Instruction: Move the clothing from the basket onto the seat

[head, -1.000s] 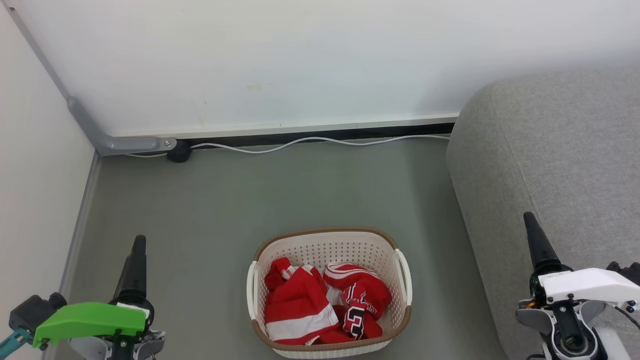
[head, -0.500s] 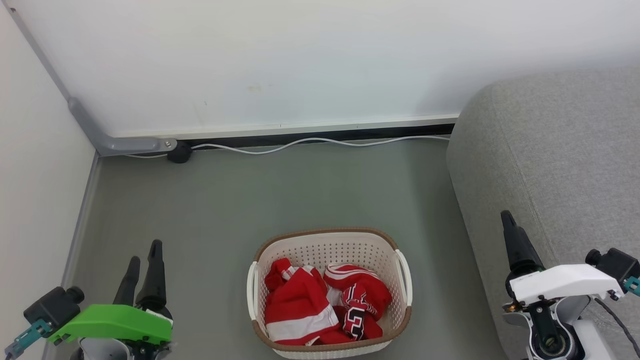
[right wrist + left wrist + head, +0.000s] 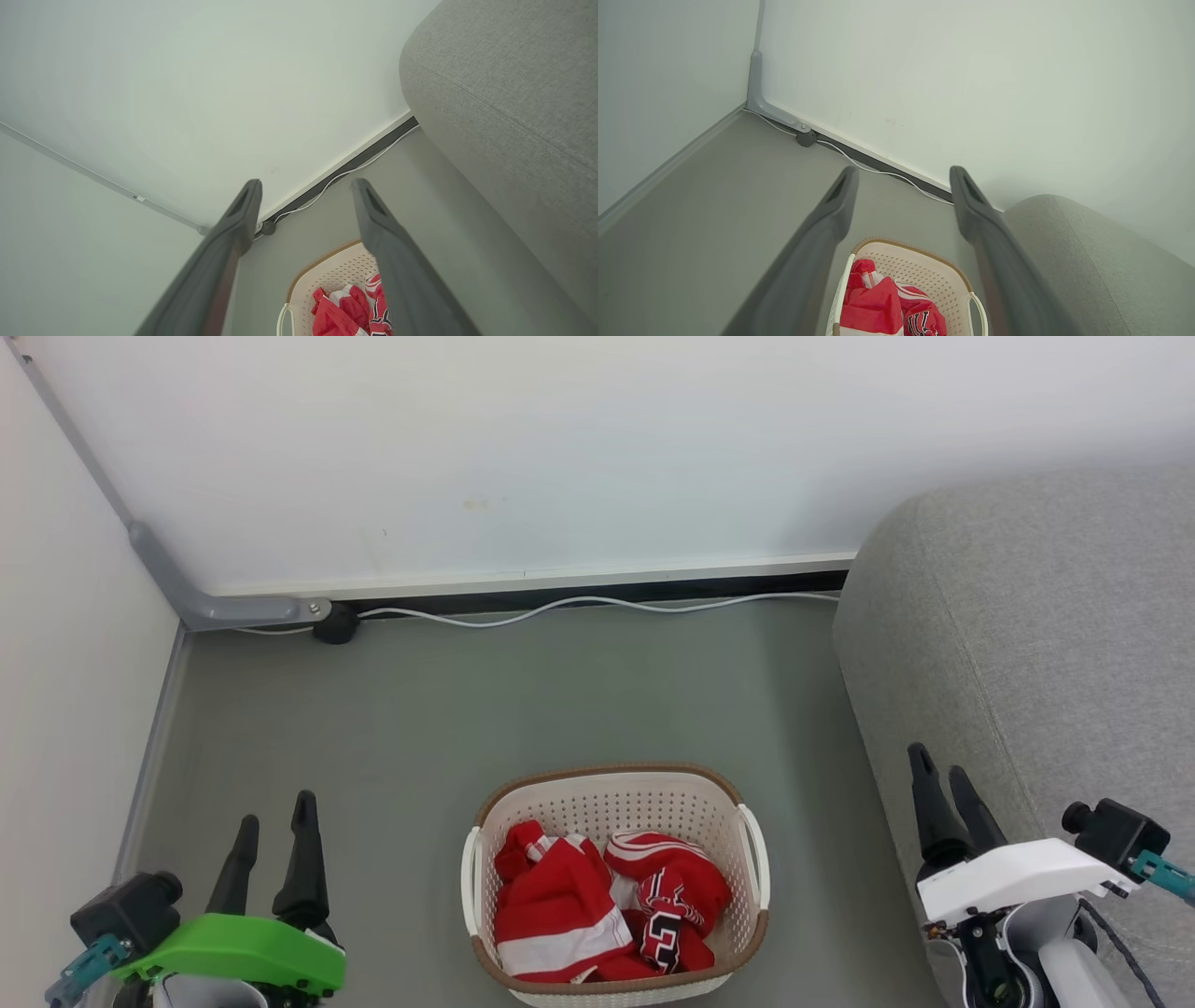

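In the head view the left gripper (image 3: 275,810) is hovering over the floor (image 3: 392,728) with its two fingers standing apart and holding nothing. The basket (image 3: 607,771) is sitting on the floor to its right, well apart from it. The right gripper (image 3: 937,761) is likewise spread wide and empty, showing against the rounded side of the seat (image 3: 1027,616), with the basket off to its left. The clothing (image 3: 560,905) is lying crumpled inside the basket: a red piece with a white stripe on the side nearer the left gripper, and a red jersey with black-and-white lettering nearer the right gripper. A cable (image 3: 560,606) is running along the foot of the wall (image 3: 560,448), far ahead of both grippers. In the left wrist view the left gripper (image 3: 903,171) is gaping, and the basket with the clothing (image 3: 868,308) is showing low between its fingers, the seat lying beyond the right-hand one. In the right wrist view the right gripper (image 3: 306,183) is gaping too. The clothing (image 3: 345,312) is peeking out between its fingers, partly hidden by the right-hand one, so which garment is lying uppermost is hard to tell.
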Robot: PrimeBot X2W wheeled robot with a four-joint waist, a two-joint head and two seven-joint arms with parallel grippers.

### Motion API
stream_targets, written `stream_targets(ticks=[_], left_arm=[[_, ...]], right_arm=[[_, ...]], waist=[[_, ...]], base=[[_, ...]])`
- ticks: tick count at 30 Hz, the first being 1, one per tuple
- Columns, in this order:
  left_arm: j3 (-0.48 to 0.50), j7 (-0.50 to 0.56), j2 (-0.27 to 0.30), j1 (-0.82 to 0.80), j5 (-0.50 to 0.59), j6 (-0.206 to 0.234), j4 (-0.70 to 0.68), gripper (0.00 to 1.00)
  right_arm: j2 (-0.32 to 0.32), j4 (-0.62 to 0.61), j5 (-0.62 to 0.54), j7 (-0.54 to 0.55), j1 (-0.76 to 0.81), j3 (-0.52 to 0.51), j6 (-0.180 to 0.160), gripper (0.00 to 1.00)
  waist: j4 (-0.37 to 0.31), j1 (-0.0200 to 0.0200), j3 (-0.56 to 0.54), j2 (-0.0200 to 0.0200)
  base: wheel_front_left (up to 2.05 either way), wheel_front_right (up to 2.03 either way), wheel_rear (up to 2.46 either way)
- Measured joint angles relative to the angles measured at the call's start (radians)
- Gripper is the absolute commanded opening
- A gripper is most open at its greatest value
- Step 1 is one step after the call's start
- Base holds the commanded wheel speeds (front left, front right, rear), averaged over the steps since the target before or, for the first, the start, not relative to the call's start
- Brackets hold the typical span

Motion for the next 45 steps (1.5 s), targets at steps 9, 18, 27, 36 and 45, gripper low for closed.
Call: stream_targets(ticks=[9, 18, 27, 36, 45], left_arm=[[-0.022, -0.031, 0.001, 0.02, 0.124, 0.013, -0.021, 1.0], [-0.034, -0.062, 0.001, 0.039, 0.236, 0.031, -0.028, 1.0], [-0.045, -0.094, 0.001, 0.055, 0.318, 0.038, -0.031, 1.0], [-0.055, -0.124, 0.001, 0.071, 0.43, 0.044, -0.034, 1.0], [-0.06, -0.141, 0.001, 0.084, 0.482, 0.045, -0.032, 1.0]], right_arm=[[-0.002, -0.006, -0.116, -0.033, 0.004, 0.032, -0.016, 1.0], [-0.004, -0.01, -0.23, -0.062, 0.007, 0.062, -0.025, 1.0], [-0.007, -0.016, -0.343, -0.095, 0.014, 0.088, -0.033, 1.0], [-0.009, -0.021, -0.458, -0.123, 0.019, 0.116, -0.042, 1.0], [-0.01, -0.023, -0.536, -0.143, 0.02, 0.133, -0.043, 1.0]], waist=[[0.0, 0.0, -0.001, 0.0], [-0.001, 0.0, -0.002, 0.0], [-0.002, 0.0, -0.002, 0.0], [-0.004, 0.0, -0.004, 0.0], [-0.005, 0.0, -0.004, 0.0]], base=[[0.0, 0.0, 0.0], [0.0, 0.0, 0.0], [0.0, 0.0, 0.0], [0.0, 0.0, 0.0], [0.0, 0.0, 0.0]])
